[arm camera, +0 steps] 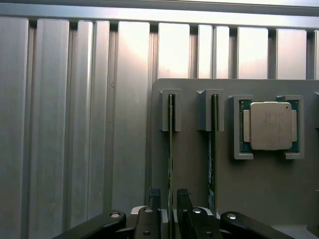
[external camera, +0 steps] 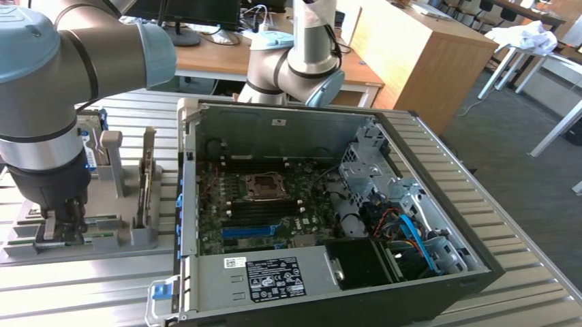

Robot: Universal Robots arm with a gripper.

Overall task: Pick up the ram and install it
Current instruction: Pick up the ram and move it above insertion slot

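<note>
The pincer (arm camera: 169, 195) stands part open astride the ram (arm camera: 171, 144), a gap showing either side. Best close centred and square, I'd say, clear of the neighbouring stick (arm camera: 213, 149).

Exterior view: even room light is falling, soft shadows only. PC case (external camera: 272, 133) walls are shading the motherboard (external camera: 264, 204), so it is reading dark. Wrist view: slatted metal table (arm camera: 75, 124) is throwing bright glare streaks, nearly clipping on the far slats. Grey holder (arm camera: 259, 184) is reading flat; gripper (arm camera: 169, 199) is sitting in near-black shadow.
</note>
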